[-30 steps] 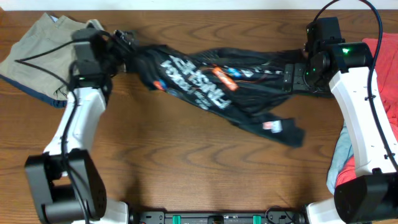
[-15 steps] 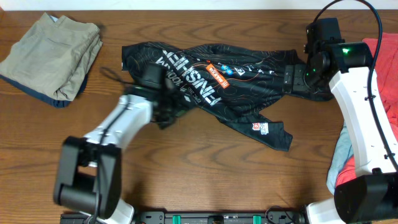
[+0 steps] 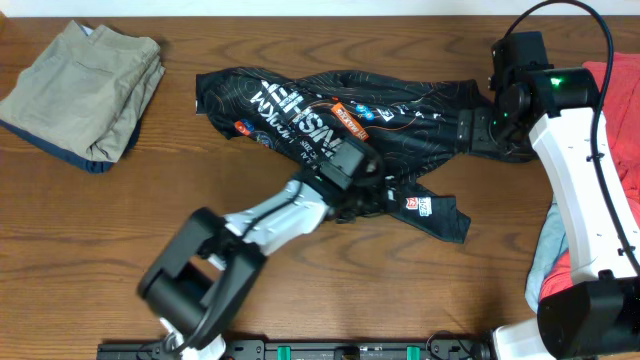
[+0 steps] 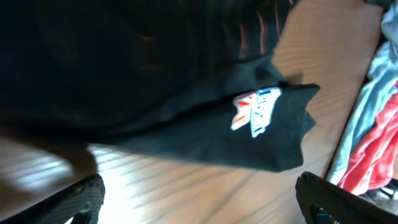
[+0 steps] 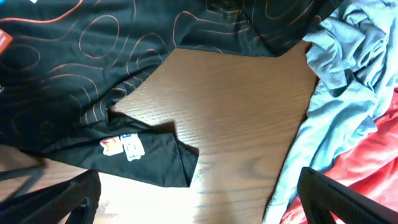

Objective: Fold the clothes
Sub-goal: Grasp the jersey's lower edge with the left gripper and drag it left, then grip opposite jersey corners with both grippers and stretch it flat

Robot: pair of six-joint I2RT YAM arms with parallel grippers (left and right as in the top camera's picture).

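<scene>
Dark wooden tabletop [image 3: 300, 300] carries everything. Left gripper [image 4: 202, 199] hangs with its 2 fingers spread wide and nothing between them; just ahead of it lies the loose lower flap of the black jersey [image 4: 124, 74], logo patch [image 4: 255, 112] facing up. Right gripper [image 5: 199, 196] is likewise spread and empty over bare wood, the jersey ahead of it, a blue-grey garment [image 5: 336, 87] and a red garment [image 5: 373, 168] close at its outer side. The jersey lies twisted, so a pinch here may catch only 1 layer and drag it into a bunch, or snag the neighbouring pile.
</scene>
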